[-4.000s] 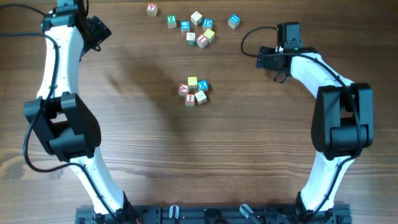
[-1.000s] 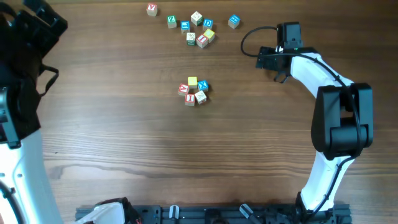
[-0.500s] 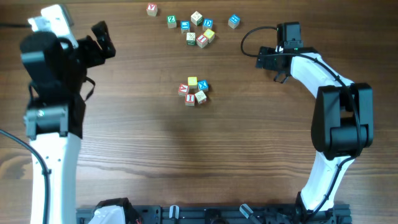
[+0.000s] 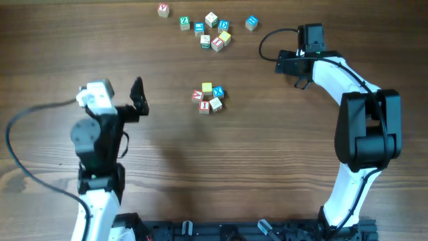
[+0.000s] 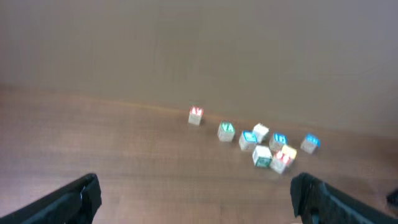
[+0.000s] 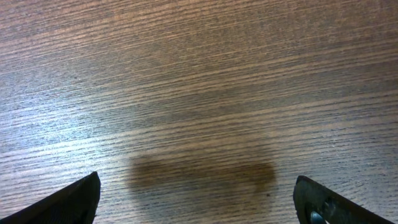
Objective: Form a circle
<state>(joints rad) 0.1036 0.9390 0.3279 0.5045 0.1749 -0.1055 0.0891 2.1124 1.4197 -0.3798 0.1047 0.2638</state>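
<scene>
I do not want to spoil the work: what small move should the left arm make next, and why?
Probably draw the left claw back, away from the circle. It already looks like a tight, closed ring, and the open, empty claw hangs apart from it.

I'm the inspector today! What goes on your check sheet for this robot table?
Surface: brown wood-grain table.
Job's things: tight ring of five small wooden letter cubes, mid-table, no arm touching it.
Clutter: loose scatter of similar letter cubes near the far edge.
End effectors: left end effector open, empty; right end effector open, empty, over bare wood.
Cables: black cable curving beside the left arm; second black cable looped at the right wrist.
Surroundings: plain wall beyond the far edge, blurred.
</scene>
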